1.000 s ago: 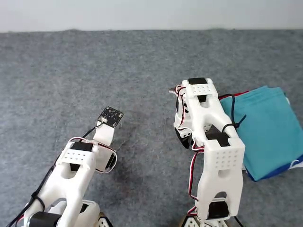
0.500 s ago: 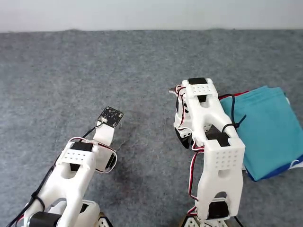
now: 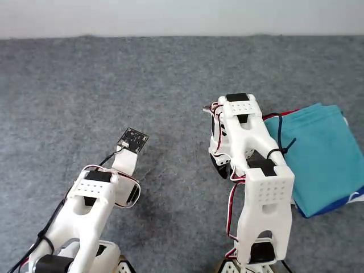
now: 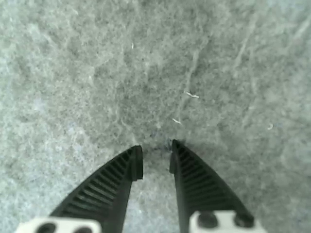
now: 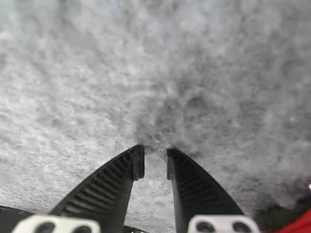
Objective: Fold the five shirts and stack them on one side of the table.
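grey felt desk (image 3: 170, 85), stack of folded shirts topped by a teal one (image 3: 318, 153) at its right side beside the right arm, left hand (image 4: 156, 160) and right hand (image 5: 153, 162) each slightly spread, empty, tips close to the felt

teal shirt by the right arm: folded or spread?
Folded. The teal shirt lies as a compact rectangle with thick, layered edges. It tops a stack, with a red edge and a blue edge peeking out beneath it.
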